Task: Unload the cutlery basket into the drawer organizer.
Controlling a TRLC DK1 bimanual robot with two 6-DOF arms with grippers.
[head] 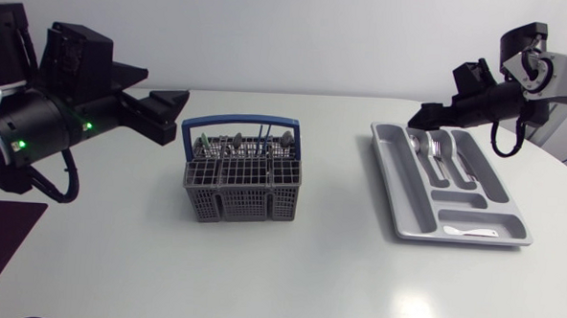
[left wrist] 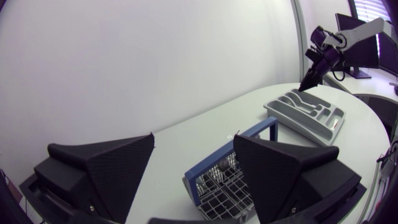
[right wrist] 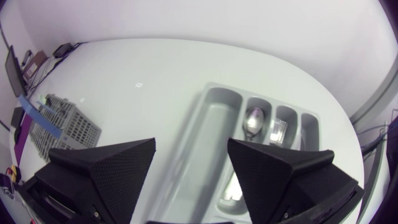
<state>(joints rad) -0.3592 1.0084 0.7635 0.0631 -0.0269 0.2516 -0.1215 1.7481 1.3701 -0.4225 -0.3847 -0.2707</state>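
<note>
Now, your right gripper [right wrist: 191,149] hangs wide open, nothing between its fingers, right over the far end of the organizer [head: 388,178]. Under it a spoon [right wrist: 254,121] lies in one long slot, with more pieces in the slots beside it. A small white piece [head: 467,230] sits in the cross compartment at the near end. Your left gripper [left wrist: 194,140] is open too and empty, held above the table [head: 288,274] just left of the basket [head: 242,181]. Watch the blue handle [head: 242,126]: it stands upright, arching over the basket's top. Inside, cutlery [head: 241,146] stands packed along the back row. Basket and organizer sit well apart.
</note>
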